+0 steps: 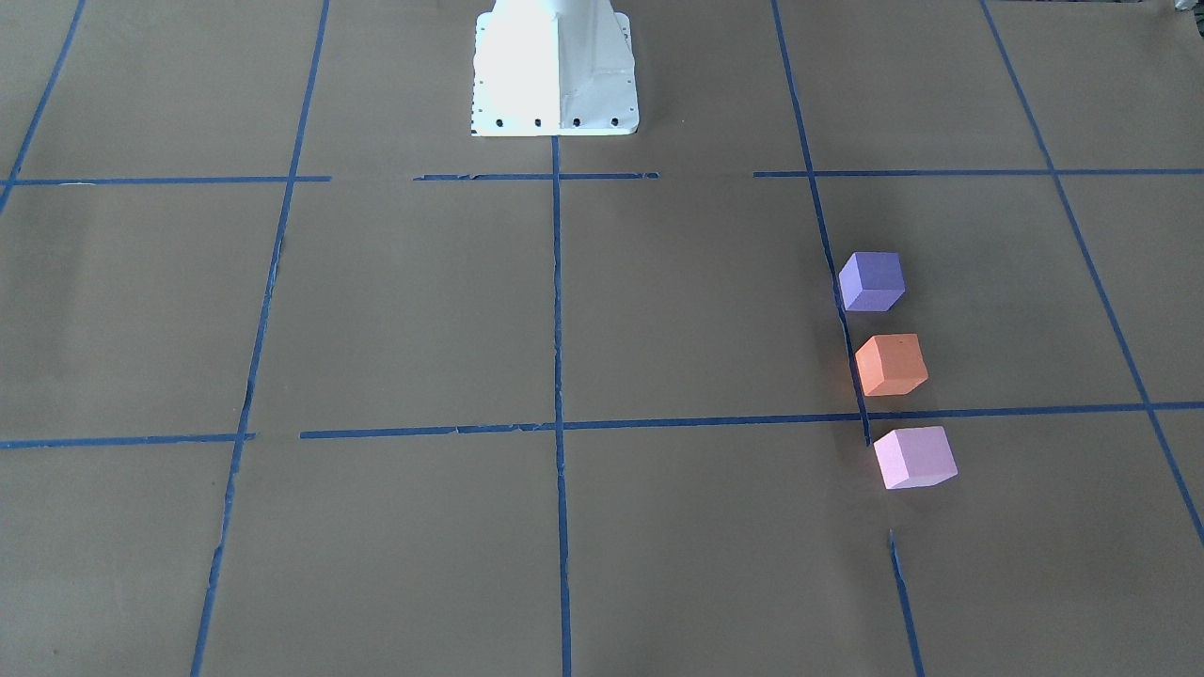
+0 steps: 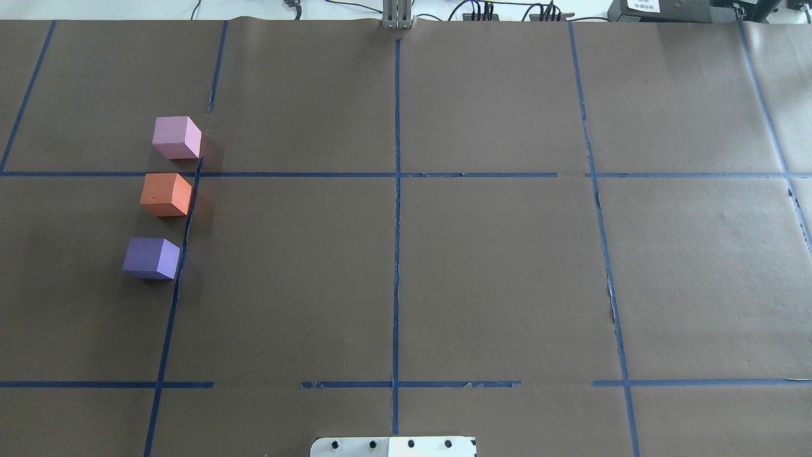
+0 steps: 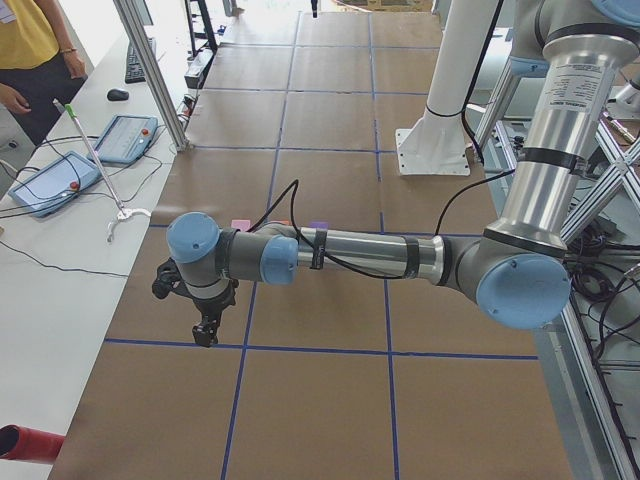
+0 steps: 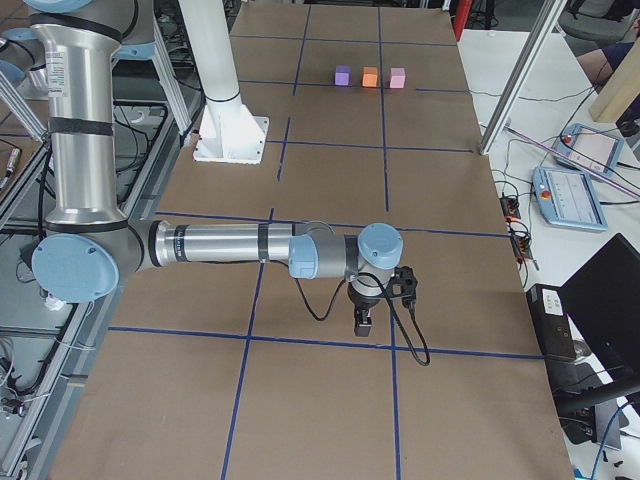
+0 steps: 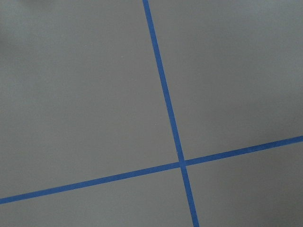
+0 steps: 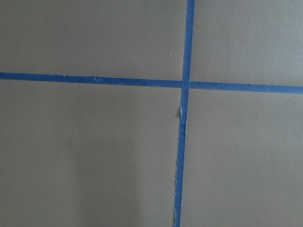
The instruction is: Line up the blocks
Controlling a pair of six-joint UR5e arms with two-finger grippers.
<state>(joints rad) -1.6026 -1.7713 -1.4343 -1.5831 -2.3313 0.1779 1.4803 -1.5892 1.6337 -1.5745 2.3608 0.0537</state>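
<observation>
Three cubes stand in a row along a blue tape line on the robot's left side: the purple block (image 2: 151, 258) nearest the robot, the orange block (image 2: 165, 195) in the middle, the pink block (image 2: 176, 138) farthest. They stand apart, with small gaps. In the front view the row reads purple (image 1: 872, 281), orange (image 1: 891, 365), pink (image 1: 914, 458). My left gripper (image 3: 205, 335) hangs over bare table near that end, away from the blocks. My right gripper (image 4: 362, 325) hangs over the opposite end. I cannot tell whether either is open or shut.
The white robot base (image 1: 555, 70) stands at the table's middle edge. Brown paper with a blue tape grid (image 2: 396, 209) covers the table. Pendants (image 3: 95, 160) and cables lie on a side bench, where an operator (image 3: 30, 50) stands. Both wrist views show only tape crossings.
</observation>
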